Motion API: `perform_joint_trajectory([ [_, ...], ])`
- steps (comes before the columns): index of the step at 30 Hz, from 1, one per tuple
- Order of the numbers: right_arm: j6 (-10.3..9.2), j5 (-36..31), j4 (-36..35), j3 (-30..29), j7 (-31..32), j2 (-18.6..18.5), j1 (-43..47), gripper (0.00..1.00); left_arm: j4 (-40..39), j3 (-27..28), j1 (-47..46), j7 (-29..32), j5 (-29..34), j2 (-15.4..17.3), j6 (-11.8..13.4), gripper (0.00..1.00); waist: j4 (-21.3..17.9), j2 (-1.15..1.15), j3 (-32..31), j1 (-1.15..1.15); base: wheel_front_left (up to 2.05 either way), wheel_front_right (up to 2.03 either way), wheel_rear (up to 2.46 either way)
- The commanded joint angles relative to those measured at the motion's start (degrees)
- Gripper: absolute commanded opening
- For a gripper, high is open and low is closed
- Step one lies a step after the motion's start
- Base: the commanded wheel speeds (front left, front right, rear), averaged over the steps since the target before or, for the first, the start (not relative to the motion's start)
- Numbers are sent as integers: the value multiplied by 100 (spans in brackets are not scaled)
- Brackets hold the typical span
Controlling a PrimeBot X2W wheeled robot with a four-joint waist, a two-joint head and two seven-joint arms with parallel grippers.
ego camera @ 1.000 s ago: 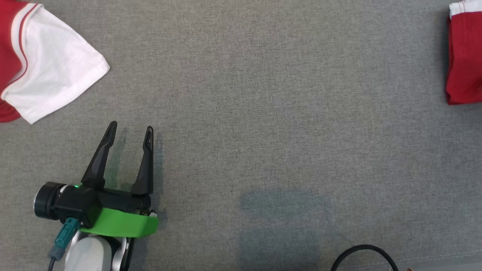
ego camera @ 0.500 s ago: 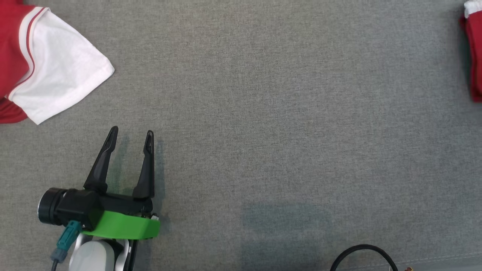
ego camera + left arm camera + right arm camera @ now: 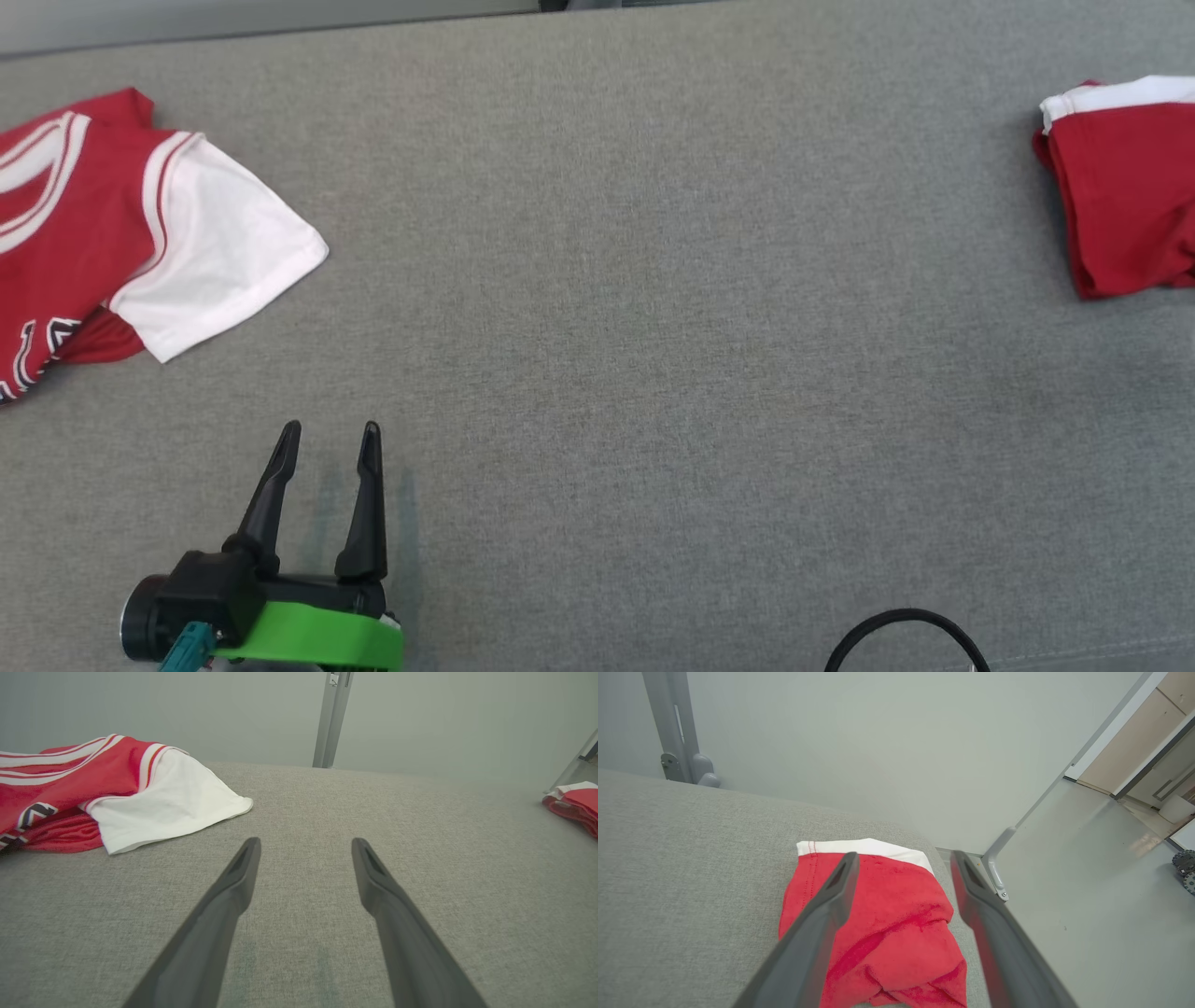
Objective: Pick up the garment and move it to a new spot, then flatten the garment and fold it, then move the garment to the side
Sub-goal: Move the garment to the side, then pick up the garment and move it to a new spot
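Fingers of the left gripper (image 3: pixel 331 427) stand apart with nothing between them, low over bare grey cloth near the near-left corner of the surface (image 3: pixel 653 327). Those of the right gripper (image 3: pixel 904 855) are likewise spread wide, poised over the folded red garment (image 3: pixel 887 924). They clamp nothing, though whether the tips brush the cloth is hard to judge from the wrist view. That garment, red with a white band along its far side, lies in a compact bundle at the surface's right edge, toward the far right corner, with pale floor (image 3: pixel 1087 882) just beyond. A red jersey (image 3: pixel 84 215) with a white sleeve and white striped trim lies rumpled at the left edge, well apart from the bundle. A black cable loop (image 3: pixel 901 613) shows at the near edge.
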Motion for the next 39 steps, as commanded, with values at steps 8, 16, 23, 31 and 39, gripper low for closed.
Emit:
perform_joint_trajectory([
  [8, -8, 320, -1410, 69, -1061, 988, 2375, 100, 452, 95, 406, 6, -287, -43, 123, 100, 533, 65, -1350, 0, 0, 0, 0],
  [16, -8, -540, -2985, -440, -1103, 2359, 3988, 100, 853, 97, 546, 5, -321, -44, 102, 100, 828, 65, -1836, 0, 0, 0, 0],
  [23, -8, -669, -3182, -360, -1105, 2663, 4495, 100, 1071, 93, 621, 5, -335, -45, 48, 100, 771, 65, -2015, 0, 0, 0, 0],
  [31, -8, -584, -3119, -274, -1105, 2682, 4449, 100, 1151, 60, 556, 6, -346, -44, -2, 100, 675, 65, -2038, 0, 0, 0, 0],
  [39, -8, -565, -3072, -281, -1105, 2683, 4446, 100, 1147, 57, 541, 6, -353, -44, -14, 100, 679, 65, -2023, 0, 0, 0, 0],
])
